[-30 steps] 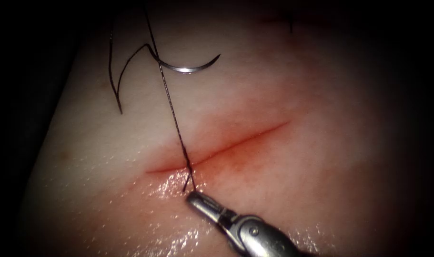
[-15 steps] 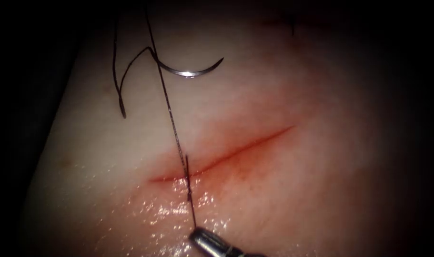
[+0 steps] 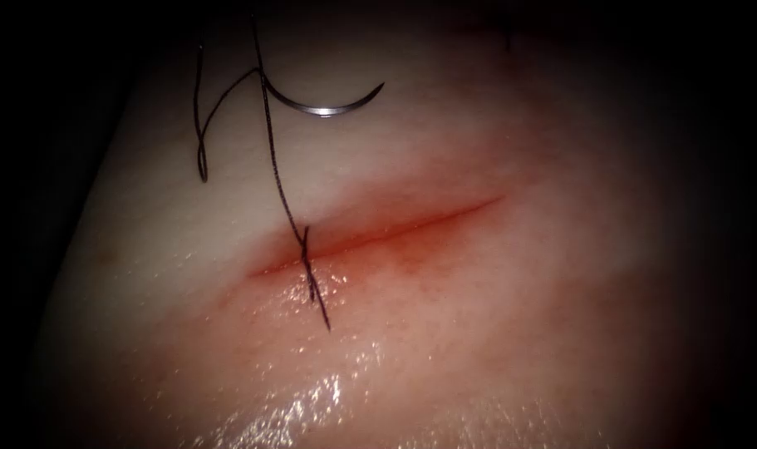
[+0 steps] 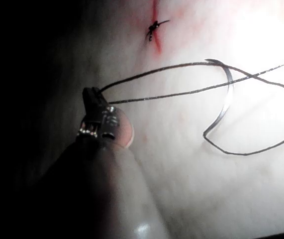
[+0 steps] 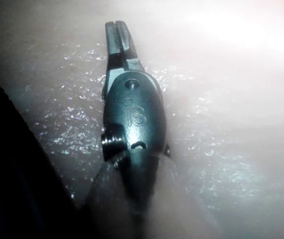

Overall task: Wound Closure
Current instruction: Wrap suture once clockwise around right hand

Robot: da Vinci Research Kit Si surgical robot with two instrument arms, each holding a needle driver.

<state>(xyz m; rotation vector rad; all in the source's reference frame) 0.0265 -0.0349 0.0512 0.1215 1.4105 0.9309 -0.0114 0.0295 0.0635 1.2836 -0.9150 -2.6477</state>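
The curved needle lies loose on the tissue above the cut, not in the tissue and held by neither tool; it is also in the left wrist view as the needle. Thread runs from the left tool, past the needle's end, down to a knot at the cut's left part, with a short free tail below it. The left tool is shut on the thread, well away from the knot. The right tool hovers over wet tissue, jaws together and holding nothing.
A loose loop of thread lies on the tissue left of the needle. Red fluid tints the tissue around the cut. Wet glare marks the near surface.
The right tool has let go of the short thread tail and drawn back downward, leaving the endoscope view. The thread to the knot went from taut to slack.
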